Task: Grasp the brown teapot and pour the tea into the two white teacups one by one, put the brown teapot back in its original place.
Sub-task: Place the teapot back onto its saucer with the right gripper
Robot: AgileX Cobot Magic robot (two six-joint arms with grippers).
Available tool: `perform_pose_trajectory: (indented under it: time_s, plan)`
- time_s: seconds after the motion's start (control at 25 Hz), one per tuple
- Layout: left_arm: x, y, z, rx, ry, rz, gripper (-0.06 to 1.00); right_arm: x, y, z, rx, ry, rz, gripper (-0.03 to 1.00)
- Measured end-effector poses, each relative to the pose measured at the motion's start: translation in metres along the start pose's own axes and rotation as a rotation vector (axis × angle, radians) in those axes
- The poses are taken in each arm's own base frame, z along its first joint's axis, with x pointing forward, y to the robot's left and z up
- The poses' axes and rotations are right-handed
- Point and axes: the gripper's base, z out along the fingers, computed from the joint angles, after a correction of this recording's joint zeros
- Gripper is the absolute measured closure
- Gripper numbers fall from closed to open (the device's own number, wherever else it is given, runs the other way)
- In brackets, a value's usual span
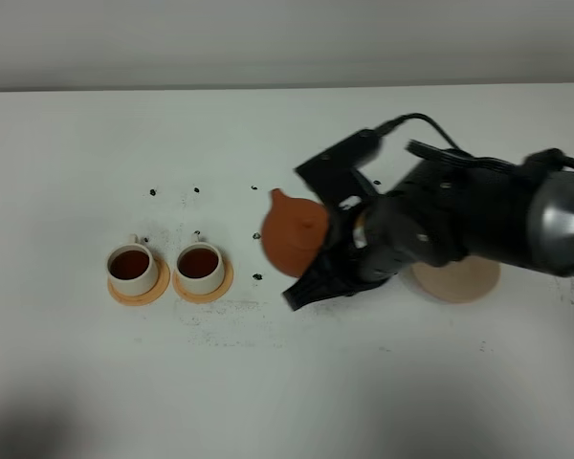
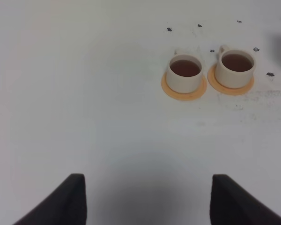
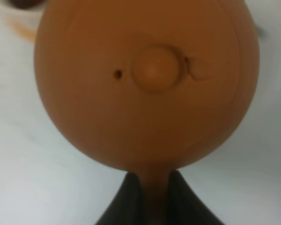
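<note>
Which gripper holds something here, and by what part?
The right gripper holds the brown teapot by its handle; the left gripper is open, empty.

Two orange saucers (image 1: 139, 291) (image 1: 203, 285) sit side by side left of centre on the white table (image 1: 77, 382) (dark specks (image 1: 197, 189) scattered around them).

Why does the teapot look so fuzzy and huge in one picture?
In the right wrist view the brown teapot sits right by the lens, filling the picture and soft. In the exterior high view the right claw holding it is smeared. In the left wrist view the two white teacups look sharper.
</note>
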Motion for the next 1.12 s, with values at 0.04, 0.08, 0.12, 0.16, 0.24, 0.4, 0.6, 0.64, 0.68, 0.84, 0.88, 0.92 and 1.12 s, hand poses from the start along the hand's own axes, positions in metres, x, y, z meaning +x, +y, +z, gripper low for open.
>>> perform_pose_trajectory:
  time_s: [0.04,0.08,0.12,0.16,0.24,0.4,0.6,0.64,0.68,0.84,0.88,0.92,1.12]
  plan:
    - [0.000,0.000,0.000,0.000,0.000,0.000,0.36,0.012,-0.013,-0.002,0.016,0.005,0.052,0.85]
    - [0.000,0.000,0.000,0.000,0.000,0.000,0.36,0.021,-0.024,-0.004,0.029,0.008,0.095,0.85]
    - [0.000,0.000,0.000,0.000,0.000,0.000,0.36,0.029,-0.037,-0.007,0.047,0.007,0.149,0.85]
    - [0.000,0.000,0.000,0.000,0.000,0.000,0.36,0.039,-0.046,-0.008,0.059,0.017,0.187,0.85]
    - [0.000,0.000,0.000,0.000,0.000,0.000,0.36,0.055,-0.062,-0.008,0.084,0.043,0.254,0.85]
    - [0.000,0.000,0.000,0.000,0.000,0.000,0.36,0.069,-0.080,-0.006,0.109,0.063,0.329,0.85]
    - [0.000,0.000,0.000,0.000,0.000,0.000,0.36,0.074,-0.101,-0.008,0.138,0.055,0.398,0.85]
    - [0.000,0.000,0.000,0.000,0.000,0.000,0.36,0.076,-0.104,-0.009,0.143,0.055,0.409,0.85]
    - [0.000,0.000,0.000,0.000,0.000,0.000,0.36,0.076,-0.106,-0.009,0.146,0.056,0.417,0.85]
    - [0.000,0.000,0.000,0.000,0.000,0.000,0.36,0.081,-0.108,-0.004,0.147,0.080,0.424,0.85]
    - [0.000,0.000,0.000,0.000,0.000,0.000,0.36,0.082,-0.108,-0.002,0.147,0.087,0.425,0.85]
    - [0.000,0.000,0.000,0.000,0.000,0.000,0.36,0.082,-0.108,0.000,0.145,0.094,0.426,0.85]
    - [0.000,0.000,0.000,0.000,0.000,-0.001,0.36,0.086,-0.108,0.010,0.141,0.130,0.427,0.85]
